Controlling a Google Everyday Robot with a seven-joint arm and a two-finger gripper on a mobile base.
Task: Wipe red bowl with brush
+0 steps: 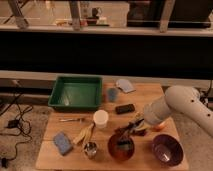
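The red bowl is round, orange-red and slightly translucent. It stands on the worktop directly below the jaws, near the front edge. It contains the brush, a small, dark, chunky body resting against the bowl's inner surface.

The gripper sits over the far rim of the red bowl at the end of the white arm. The jaws are clamped on the upper end of the brush.

The purple bowl stands to the right of the jaws in the view, beside the red bowl but apart from it. It looks empty.

The green tray lies well beyond the jaws, to the left. The white cup is near the jaws, to the left. The metal cup is just left of the red bowl. The black block lies just beyond the jaws.
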